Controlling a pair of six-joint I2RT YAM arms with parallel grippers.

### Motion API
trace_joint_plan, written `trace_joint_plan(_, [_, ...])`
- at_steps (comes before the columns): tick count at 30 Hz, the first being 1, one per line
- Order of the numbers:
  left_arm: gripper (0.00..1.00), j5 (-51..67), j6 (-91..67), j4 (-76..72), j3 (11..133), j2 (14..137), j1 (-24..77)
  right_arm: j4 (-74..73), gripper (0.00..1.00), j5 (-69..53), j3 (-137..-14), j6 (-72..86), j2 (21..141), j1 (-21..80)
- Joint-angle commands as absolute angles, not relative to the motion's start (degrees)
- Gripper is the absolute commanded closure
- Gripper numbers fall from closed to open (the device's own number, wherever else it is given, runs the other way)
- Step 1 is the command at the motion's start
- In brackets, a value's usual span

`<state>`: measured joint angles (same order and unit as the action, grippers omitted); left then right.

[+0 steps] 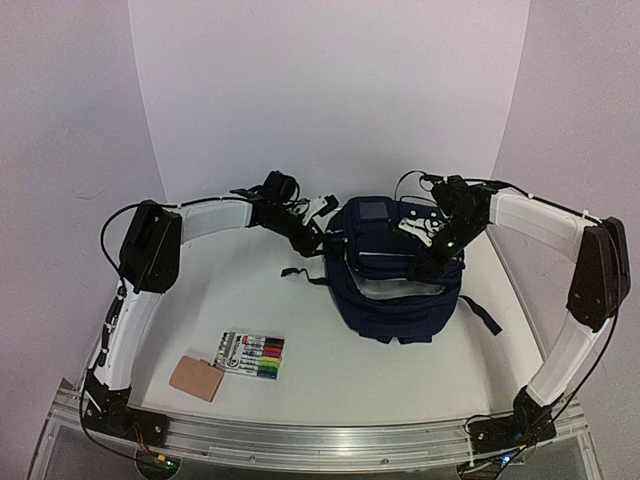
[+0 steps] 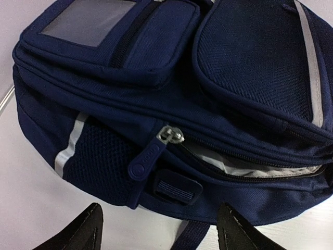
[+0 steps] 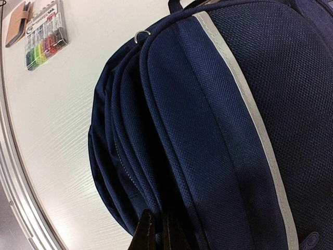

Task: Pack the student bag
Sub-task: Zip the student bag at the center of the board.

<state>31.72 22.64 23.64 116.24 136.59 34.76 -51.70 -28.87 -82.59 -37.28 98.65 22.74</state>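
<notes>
The student bag [image 1: 400,285] is a navy backpack lying mid-table, its main zip partly undone and pale lining [image 2: 250,169] showing in the gap. My left gripper [image 1: 305,232] is at the bag's left side, open. In the left wrist view the left gripper [image 2: 161,234] faces the bag [image 2: 104,151], just short of the zipper pull [image 2: 148,156] and a buckle [image 2: 177,188], with only a strap end between the jaws. My right gripper [image 1: 432,260] rests on top of the bag. In its wrist view the right gripper [image 3: 156,234] is shut, pinching a fold of the bag [image 3: 208,130].
A pack of coloured markers [image 1: 252,357] and a tan card holder [image 1: 196,377] lie at the front left of the table, also seen as markers [image 3: 44,36] and holder [image 3: 16,23]. Loose bag straps [image 1: 480,315] trail to the left and right. A metal rail [image 1: 320,435] lines the near edge.
</notes>
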Motion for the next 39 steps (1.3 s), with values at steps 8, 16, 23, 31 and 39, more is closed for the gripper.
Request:
trace_joint_plan(8, [0.24, 36.58, 22.86, 19.88, 126.44, 142.2, 34.51, -54.87, 1.0, -30.99, -82.99, -35.0, 99.71, 22.59])
trace_joint_plan(16, [0.35, 39.95, 21.71, 18.24, 127.81, 145.1, 34.61, -54.88, 1.0, -31.15, -83.96, -34.45, 100.31, 22.59])
trace_joint_plan(23, [0.6, 42.78, 21.89, 19.31, 127.04, 143.72, 34.66, -54.93, 1.0, -31.22, -83.9, -34.15, 101.19, 22.58])
trace_joint_plan(31, [0.87, 42.71, 24.07, 23.01, 125.89, 141.57, 35.08, -54.85, 1.0, -32.3, -85.81, -32.88, 103.92, 22.59])
trace_joint_plan(39, [1.0, 41.06, 25.52, 26.02, 124.48, 138.73, 35.45, -54.67, 1.0, -32.05, -85.72, -32.59, 104.43, 22.57])
